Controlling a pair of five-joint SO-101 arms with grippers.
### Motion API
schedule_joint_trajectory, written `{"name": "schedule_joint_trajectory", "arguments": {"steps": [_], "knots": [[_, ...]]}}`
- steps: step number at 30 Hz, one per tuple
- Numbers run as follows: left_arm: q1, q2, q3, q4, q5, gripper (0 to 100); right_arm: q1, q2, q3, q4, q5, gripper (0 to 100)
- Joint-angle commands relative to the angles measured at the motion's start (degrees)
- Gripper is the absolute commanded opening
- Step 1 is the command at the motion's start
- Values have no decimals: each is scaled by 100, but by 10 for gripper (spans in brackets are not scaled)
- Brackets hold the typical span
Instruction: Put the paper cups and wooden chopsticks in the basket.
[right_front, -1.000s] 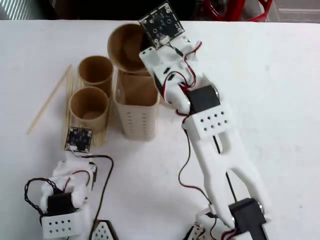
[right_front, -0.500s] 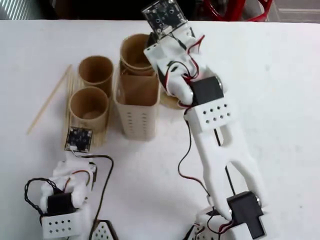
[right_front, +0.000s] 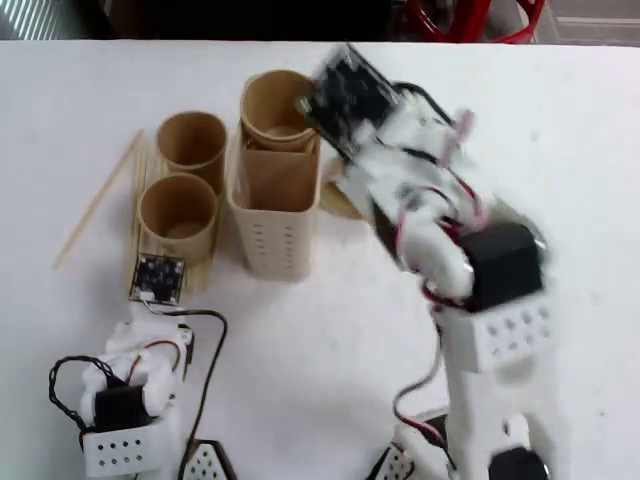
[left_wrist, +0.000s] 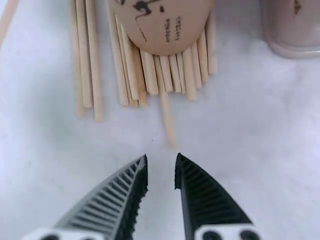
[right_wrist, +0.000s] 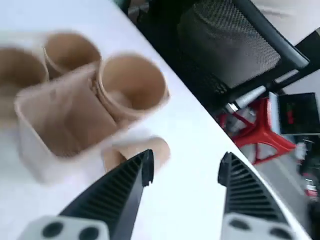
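White tabletop (right_front: 560, 150) is seen across the high view, with a dark mesh chair (right_wrist: 225, 40) and a red stool (right_wrist: 250, 137) beyond its far edge. A beige perforated basket (right_front: 273, 215) is stood upright near the middle. Stacked paper cups (right_front: 277, 110) are seen at its far end, though whether they rest inside it or just behind it cannot be told. Two more paper cups are placed upright just beside the basket: a far cup (right_front: 192, 140) and a near cup (right_front: 178, 212), the latter set on a bundle of wooden chopsticks (right_front: 136, 165). A single chopstick (right_front: 95, 200) is laid at a slant, apart from the bundle. A tipped cup (right_wrist: 135, 152) is laid on its side just beside the basket's other flank. The left gripper (left_wrist: 161, 160) is held low over the bare table just short of the chopstick ends, its jaws parted by a narrow gap with nothing between them. The right gripper (right_wrist: 186, 162) is held above the table close to the tipped cup, its jaws spread wide and empty.
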Motion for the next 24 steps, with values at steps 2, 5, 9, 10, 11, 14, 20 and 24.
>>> {"name": "schedule_joint_trajectory", "arguments": {"steps": [2, 5, 9, 10, 11, 14, 20, 24], "knots": [[57, -48, -9, 35, -18, 110, 558, -505, 1837, -743, 1099, 222], [57, -48, -9, 35, -18, 110, 796, -558, 3323, -1930, 1380, 222], [57, -48, -9, 35, -18, 110, 927, -505, 4624, -3521, 1591, 223], [57, -48, -9, 35, -18, 110, 875, -505, 4862, -3881, 1609, 223], [57, -48, -9, 35, -18, 110, 787, -505, 5090, -4224, 1609, 223], [57, -48, -9, 35, -18, 110, 514, -488, 5697, -5007, 1618, 223], [57, -48, -9, 35, -18, 110, 224, 259, 5881, -5684, 1582, 275], [57, -48, -9, 35, -18, 110, 268, 1209, 5319, -5701, 1574, 309]]}}
